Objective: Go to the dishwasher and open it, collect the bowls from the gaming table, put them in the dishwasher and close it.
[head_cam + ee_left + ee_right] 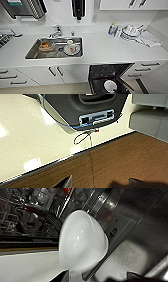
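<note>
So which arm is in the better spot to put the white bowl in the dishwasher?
The right arm, probably. Its wrist view shows the white bowl close up, right beside the dishwasher racks. The left wrist view looks at floor, away from them.

A white countertop (105, 48) runs the width of the head view, backed by a white wall (62, 15). A stainless steel sink (32, 53) is set into the counter, with a chrome tap (57, 31) behind it. White cabinet fronts (45, 75) with dark bar handles sit below the counter. White wall cabinets (117, 4) hang at upper right. In the left wrist view, a glossy cream floor (30, 139) meets a brown wood-grain surface (130, 161) along a dark edge.
</note>
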